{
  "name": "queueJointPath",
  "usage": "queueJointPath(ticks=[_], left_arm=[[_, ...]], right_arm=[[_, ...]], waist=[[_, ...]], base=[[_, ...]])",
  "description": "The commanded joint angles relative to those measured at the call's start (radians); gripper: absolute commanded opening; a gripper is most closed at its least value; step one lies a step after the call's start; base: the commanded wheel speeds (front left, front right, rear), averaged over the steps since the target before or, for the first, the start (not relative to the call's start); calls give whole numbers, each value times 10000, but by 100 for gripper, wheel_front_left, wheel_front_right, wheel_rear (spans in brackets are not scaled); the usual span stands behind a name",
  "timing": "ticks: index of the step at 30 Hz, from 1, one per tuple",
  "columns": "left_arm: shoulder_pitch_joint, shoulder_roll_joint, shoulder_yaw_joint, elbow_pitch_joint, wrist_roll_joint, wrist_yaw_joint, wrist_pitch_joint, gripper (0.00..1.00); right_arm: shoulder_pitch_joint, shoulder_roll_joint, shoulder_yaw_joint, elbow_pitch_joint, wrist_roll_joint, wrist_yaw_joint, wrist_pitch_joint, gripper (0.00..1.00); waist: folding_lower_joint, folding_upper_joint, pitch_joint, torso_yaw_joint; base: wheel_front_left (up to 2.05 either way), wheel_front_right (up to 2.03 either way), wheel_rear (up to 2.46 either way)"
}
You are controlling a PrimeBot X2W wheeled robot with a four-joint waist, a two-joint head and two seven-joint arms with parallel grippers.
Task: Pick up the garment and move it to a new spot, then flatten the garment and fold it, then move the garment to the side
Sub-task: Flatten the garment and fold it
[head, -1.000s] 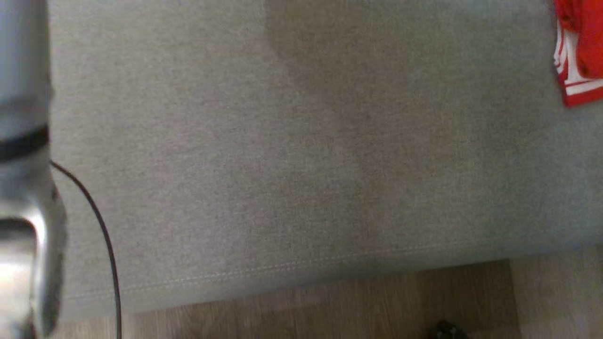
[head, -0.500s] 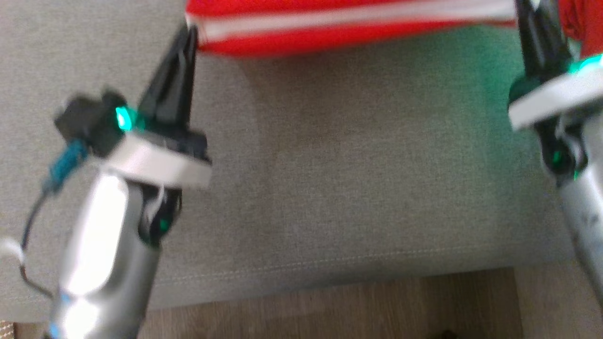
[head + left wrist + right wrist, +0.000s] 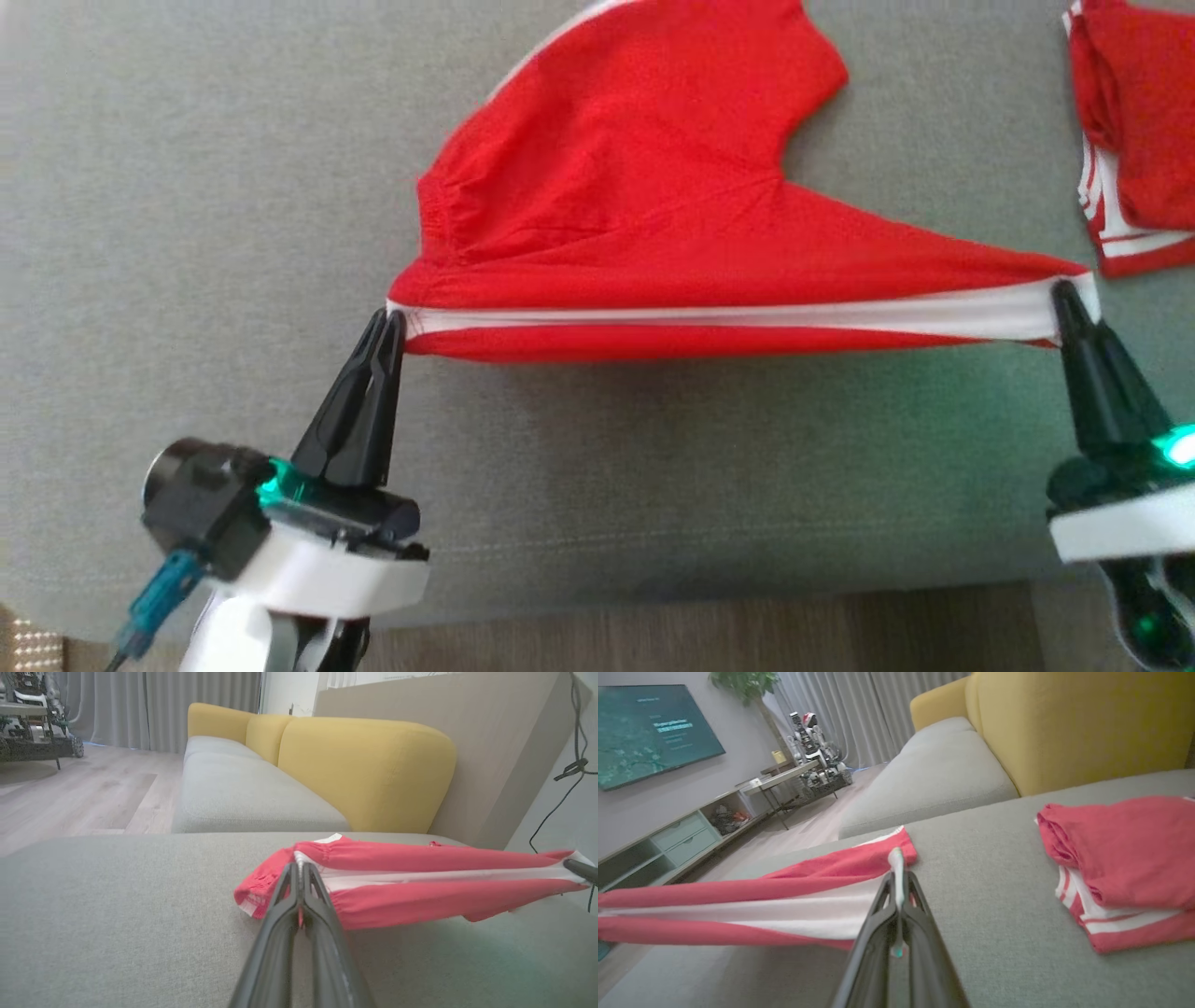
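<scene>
Grey sofa seat (image 3: 117, 933), yellow backrests (image 3: 364, 774), pale wood floor (image 3: 70, 798), grey curtains (image 3: 163, 709), wall-mounted screen (image 3: 649, 732)

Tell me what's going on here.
The robot has a red garment pulled taut between its two grippers over a grey cushion. The left gripper pinches one end of the white-striped edge, the right gripper the other. The rest lies on the cushion. A folded red pile sits off to the robot's right.

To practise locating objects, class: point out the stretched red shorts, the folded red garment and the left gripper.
stretched red shorts (image 3: 635, 177): head view, the broad red panel.
folded red garment (image 3: 1129, 849): right wrist view, its top layer.
left gripper (image 3: 387, 322): head view, between its shut fingertips.
</scene>
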Motion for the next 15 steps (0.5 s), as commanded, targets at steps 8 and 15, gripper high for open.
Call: queueJointPath(ticks=[8, 15], left_arm=[[-74, 115, 76, -656, -149, 29, -56, 0], [-1748, 145, -1006, 1352, -793, 29, -57, 0]], right_arm=[[67, -164, -762, -2273, -1214, -11, 1931, 0], [-2584, -29, -637, -273, -2208, -11, 3376, 0]], waist=[[0, -1, -228, 471], [0, -1, 297, 1091]], base=[[0, 0, 0], [0, 0, 0]])
